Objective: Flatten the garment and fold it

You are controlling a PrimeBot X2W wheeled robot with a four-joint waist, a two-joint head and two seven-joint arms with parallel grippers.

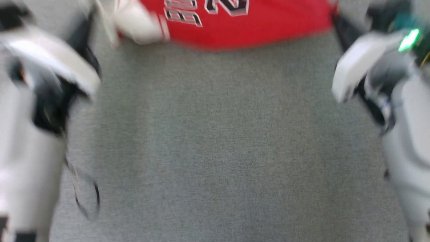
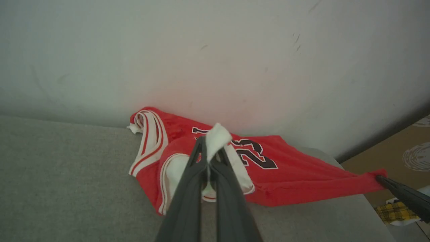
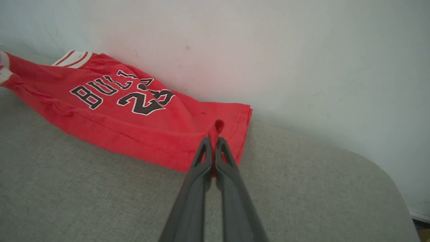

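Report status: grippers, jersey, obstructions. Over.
Both shut on the jersey: left gripper at white trim, right gripper at red hem corner. Bunched, not flat. Wall right behind it.

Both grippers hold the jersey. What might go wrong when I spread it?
1. The left gripper pinches just a small tuft of white fabric, and the right gripper a small nip of red hem; either may slip under tension.
2. The garment lies bunched against the wall, so it may stay creased.

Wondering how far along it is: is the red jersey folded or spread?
Rumpled, neither spread nor folded: the jersey is held bunched between the left tool, pinching white trim, and the right tool, pinching red hem.
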